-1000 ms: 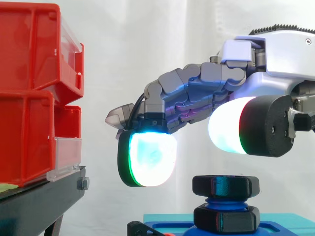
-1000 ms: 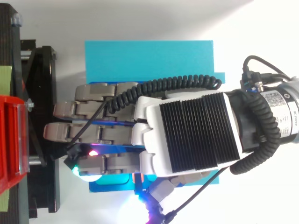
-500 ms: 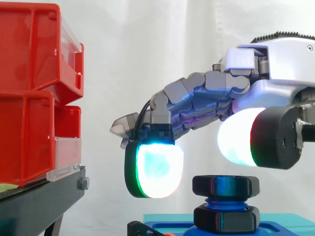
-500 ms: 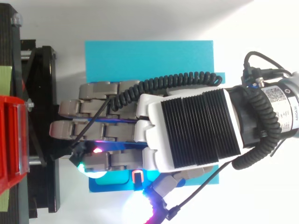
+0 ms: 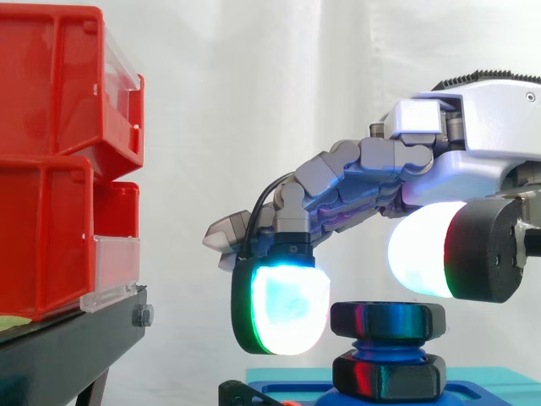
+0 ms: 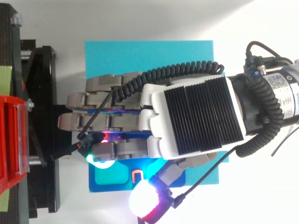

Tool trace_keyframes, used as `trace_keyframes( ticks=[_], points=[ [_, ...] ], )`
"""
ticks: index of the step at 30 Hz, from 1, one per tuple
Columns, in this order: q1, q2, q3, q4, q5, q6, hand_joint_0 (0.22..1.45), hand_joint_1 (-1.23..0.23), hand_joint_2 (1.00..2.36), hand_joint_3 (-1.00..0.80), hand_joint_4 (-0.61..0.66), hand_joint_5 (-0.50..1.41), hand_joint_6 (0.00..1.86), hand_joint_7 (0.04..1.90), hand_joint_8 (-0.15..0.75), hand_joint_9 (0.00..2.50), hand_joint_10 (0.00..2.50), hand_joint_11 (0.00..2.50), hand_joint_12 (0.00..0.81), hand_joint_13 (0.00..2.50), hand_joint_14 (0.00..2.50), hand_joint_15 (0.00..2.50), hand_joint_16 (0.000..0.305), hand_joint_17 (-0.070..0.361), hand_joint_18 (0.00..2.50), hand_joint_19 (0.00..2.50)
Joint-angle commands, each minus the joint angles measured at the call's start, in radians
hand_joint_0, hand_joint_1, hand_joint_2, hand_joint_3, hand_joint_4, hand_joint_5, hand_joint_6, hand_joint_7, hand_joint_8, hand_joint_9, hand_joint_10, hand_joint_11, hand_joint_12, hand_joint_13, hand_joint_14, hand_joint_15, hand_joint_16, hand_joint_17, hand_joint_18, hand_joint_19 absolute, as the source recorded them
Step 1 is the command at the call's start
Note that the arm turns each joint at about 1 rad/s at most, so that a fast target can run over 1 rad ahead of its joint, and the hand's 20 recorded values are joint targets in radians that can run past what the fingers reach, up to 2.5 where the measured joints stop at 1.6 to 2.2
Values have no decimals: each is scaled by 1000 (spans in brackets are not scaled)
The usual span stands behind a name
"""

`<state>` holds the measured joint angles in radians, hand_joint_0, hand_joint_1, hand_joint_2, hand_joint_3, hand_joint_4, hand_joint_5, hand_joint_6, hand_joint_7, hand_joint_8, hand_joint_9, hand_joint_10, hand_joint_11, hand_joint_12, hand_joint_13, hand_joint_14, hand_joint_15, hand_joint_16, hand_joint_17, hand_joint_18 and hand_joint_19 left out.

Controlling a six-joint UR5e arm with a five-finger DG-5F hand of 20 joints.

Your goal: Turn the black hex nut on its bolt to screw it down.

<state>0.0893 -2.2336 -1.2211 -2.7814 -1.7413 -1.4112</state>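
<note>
Side view: the black hex nut [image 5: 387, 320] sits at the top of a blue threaded bolt [image 5: 385, 348], above a teal block [image 5: 490, 385]. The hand [image 5: 372, 165] arches over it, fingers loosely spread and holding nothing. One glowing fingertip [image 5: 289, 309] hangs just left of the nut. Red bins [image 5: 51, 161] stand well apart, at left.

A white worktop [image 6: 140, 18] carries a cyan block [image 6: 149, 56] at its middle. Just left of the block stands a black stand [image 6: 42, 93], and red bins [image 5: 51, 169] sit stacked on that stand.
</note>
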Motion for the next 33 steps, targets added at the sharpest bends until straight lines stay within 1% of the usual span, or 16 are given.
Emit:
trace_keyframes(
  ticks=[1, 6, 9, 12, 17, 20, 23, 26, 30, 31, 33],
  points=[
    [-8, 0, 0, 3, -10, 0, 497, -330, 1000, -500, 204, -199, 791, 834, 260, 325, 0, 0, 386, 432, 0, 25, 60, 135, 477, 145],
    [-16, 0, 0, 3, -21, 0, 497, -326, 1000, -500, 216, -206, 820, 816, 261, 325, 0, 0, 385, 435, 0, 28, 60, 136, 479, 145],
    [-20, 0, 0, 3, -38, -2, 491, -219, 1000, -500, 232, -208, 829, 832, 268, 324, 0, 3, 388, 432, 0, 40, 61, 138, 468, 135],
    [-25, 0, 0, 2, -43, -2, 486, -151, 1000, -500, 244, -210, 840, 846, 275, 331, 0, 18, 393, 430, 0, 31, 62, 140, 469, 142],
    [-34, 0, 0, -1, -53, -2, 481, -92, 1000, -500, 238, -213, 857, 845, 280, 330, 0, 23, 398, 428, 2, 32, 63, 142, 469, 127],
    [-37, 0, 0, 3, -58, -2, 482, -86, 1000, -500, 242, -213, 866, 841, 286, 342, 0, 34, 400, 429, 0, 36, 63, 142, 468, 135],
    [-42, 0, 0, 2, -76, -2, 482, -84, 1000, -500, 251, -213, 875, 837, 287, 344, 0, 40, 401, 430, 0, 33, 63, 142, 466, 136],
    [-49, 0, 0, 3, -83, -2, 482, -84, 1000, -500, 251, -212, 879, 833, 287, 348, 0, 49, 401, 430, 0, 33, 63, 142, 466, 136],
    [-65, 0, 0, -1, -103, -2, 482, -85, 1000, -500, 253, -212, 879, 834, 289, 356, 1, 65, 401, 433, 0, 37, 63, 142, 467, 134],
    [-65, 0, 0, -1, -104, -2, 482, -87, 1000, -500, 250, -212, 879, 834, 290, 356, 0, 66, 400, 435, 0, 37, 63, 142, 469, 136],
    [-71, 0, 0, 0, -109, -2, 482, -88, 1000, -500, 253, -213, 879, 843, 290, 356, 0, 60, 399, 439, 0, 38, 63, 142, 475, 139]
  ],
)
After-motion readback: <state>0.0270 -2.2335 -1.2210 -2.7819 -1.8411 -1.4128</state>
